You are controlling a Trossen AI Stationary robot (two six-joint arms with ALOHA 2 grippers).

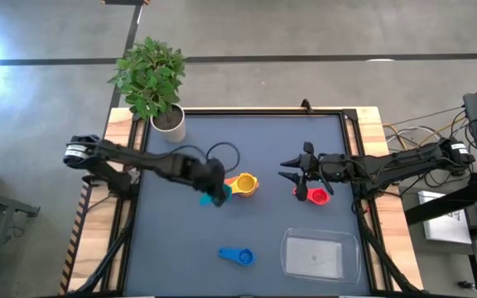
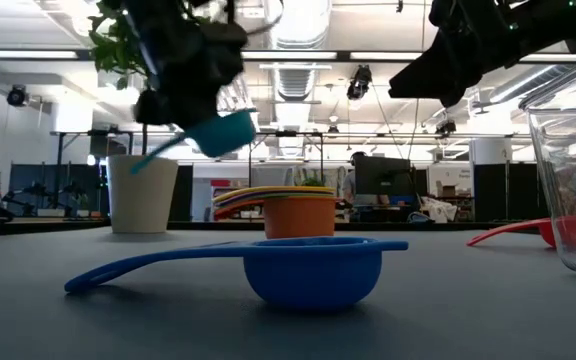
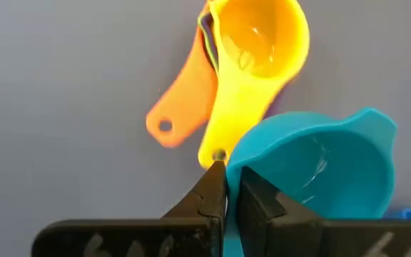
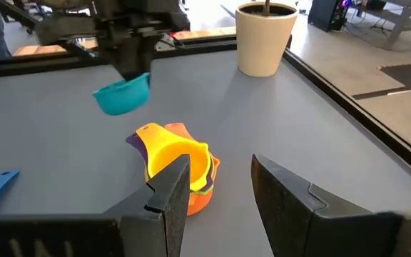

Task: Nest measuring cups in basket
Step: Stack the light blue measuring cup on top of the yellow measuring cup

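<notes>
My left gripper [image 1: 214, 193] [image 3: 227, 175] hangs over the middle of the table, shut on the teal measuring cup [image 3: 327, 171] [image 2: 223, 132], just left of a nested stack of cups [image 1: 243, 184] [image 4: 180, 168]. The stack has yellow on top, with orange and purple below it, and stands on the table. My right gripper [image 1: 286, 169] [image 4: 220, 200] hovers open to the right of the stack, above the red cup [image 1: 315, 195]. The blue cup [image 1: 237, 257] [image 2: 308, 270] rests on its bowl near the front edge. The clear basket [image 1: 320, 254] sits at the front right. My left gripper pinches the teal cup's handle [image 3: 232, 214] between its two fingers, close to the bowl. The fingers come from above, slanting down. The cup is lifted clear of the table and tilted, and the handle's free end [image 2: 146, 160] points down and away from the bowl.
A white plant pot [image 1: 168, 122] [image 4: 265, 39] stands at the far left corner. A raised black frame [image 1: 350, 141] edges the grey table top. Bare table [image 1: 172, 240] lies between the blue cup and the left edge.
</notes>
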